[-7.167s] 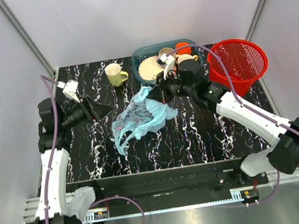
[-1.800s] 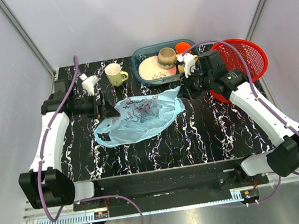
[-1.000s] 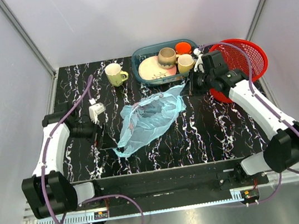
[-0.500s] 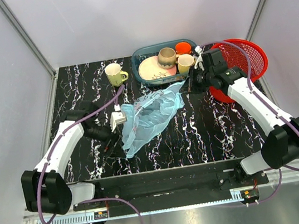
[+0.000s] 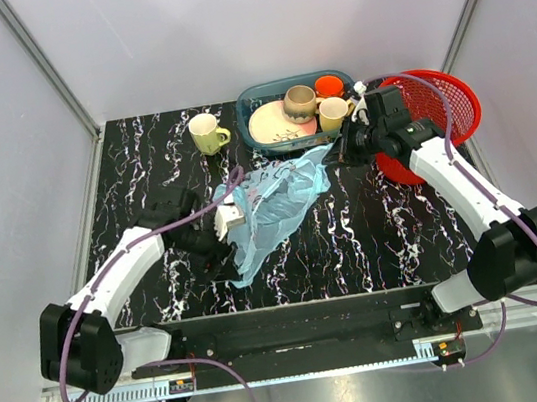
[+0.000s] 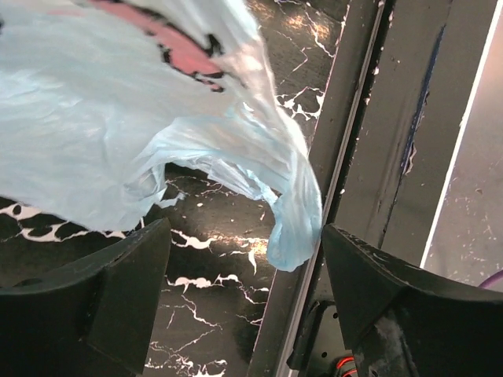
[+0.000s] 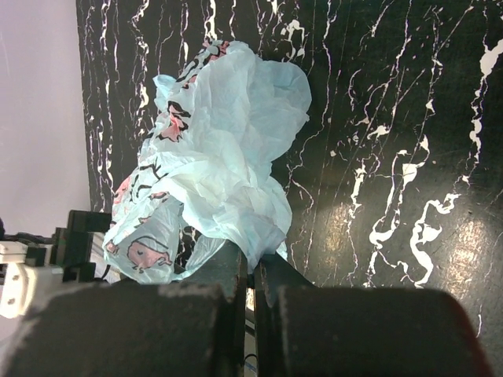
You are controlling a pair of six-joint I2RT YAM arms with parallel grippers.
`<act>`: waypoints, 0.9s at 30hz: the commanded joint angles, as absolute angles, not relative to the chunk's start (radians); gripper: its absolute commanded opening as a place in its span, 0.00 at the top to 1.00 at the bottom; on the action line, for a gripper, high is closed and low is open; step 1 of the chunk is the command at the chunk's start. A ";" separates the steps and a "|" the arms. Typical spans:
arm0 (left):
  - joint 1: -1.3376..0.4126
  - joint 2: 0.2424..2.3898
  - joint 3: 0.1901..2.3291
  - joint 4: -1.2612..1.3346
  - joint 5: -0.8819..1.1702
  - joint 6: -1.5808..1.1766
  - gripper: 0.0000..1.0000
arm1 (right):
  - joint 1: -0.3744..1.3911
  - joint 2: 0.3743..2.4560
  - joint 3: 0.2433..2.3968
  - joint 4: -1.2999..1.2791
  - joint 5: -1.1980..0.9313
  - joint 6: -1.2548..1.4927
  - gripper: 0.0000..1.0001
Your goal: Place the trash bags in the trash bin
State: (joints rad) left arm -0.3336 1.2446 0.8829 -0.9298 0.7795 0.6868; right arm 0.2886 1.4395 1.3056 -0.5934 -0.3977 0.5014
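The left hand (image 5: 216,257) is over the near part of the tabletop (image 5: 138,175), a little left of the middle. In the left wrist view this hand (image 6: 244,294) has its two fingers (image 6: 102,302) standing wide apart, so it is open and grips nothing. The lower tip of the trash bag (image 6: 94,133) hangs between the fingers, close to the right one, just at the near edge of the tabletop. I cannot tell if the tip touches a finger.

Near the far edge, left of the middle, stands a yellow mug (image 5: 205,133), well apart from the bag.

The trash bag (image 5: 271,204) is thin, light blue, with pink and dark prints. It stretches as a long crumpled band from the far right part of the tabletop down to the near middle.

Behind it, at the far edge, is a teal tray (image 5: 245,99) with a plate (image 5: 265,126) and some cups inside.

The right hand (image 5: 345,155) is just beside the tray. In the right wrist view this hand (image 7: 253,271) is closed, and its fingers pinch the upper end of the bag (image 7: 224,169).

The trash bin (image 5: 445,94), a round red mesh basket, stands in the far right corner, just behind the right hand; the bag is not in it
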 commanded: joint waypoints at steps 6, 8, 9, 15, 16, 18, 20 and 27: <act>-0.416 1.238 0.784 -0.721 0.672 0.637 0.15 | 0.281 1.410 1.312 -0.545 -0.425 0.500 1.00; -0.416 1.233 0.766 -0.713 0.692 0.647 0.11 | 0.279 1.407 1.309 -0.546 -0.426 0.500 1.00; -0.417 1.229 0.758 -0.703 0.712 0.658 0.09 | 0.279 1.405 1.308 -0.546 -0.426 0.499 1.00; -0.423 1.235 0.773 -0.712 0.768 0.655 0.29 | 0.281 1.404 1.301 -0.538 -0.426 0.506 1.00; -0.423 1.226 0.773 -0.706 0.793 0.647 0.33 | 0.281 1.404 1.295 -0.531 -0.428 0.506 1.00; -0.423 1.209 0.764 -0.661 0.856 0.589 0.52 | 0.281 1.397 1.289 -0.526 -0.436 0.508 1.00; -0.422 1.190 0.784 -0.649 0.859 0.531 0.98 | 0.281 1.388 1.290 -0.531 -0.436 0.491 1.00; -0.127 1.184 1.384 -0.445 1.045 -0.105 1.00 | 0.279 1.390 1.616 -0.519 -0.342 0.185 1.00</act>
State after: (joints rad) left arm -0.2611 1.2133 0.9539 -0.7486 0.8673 0.3676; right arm 0.2867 1.4216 1.3422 -0.6006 -0.4034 0.3920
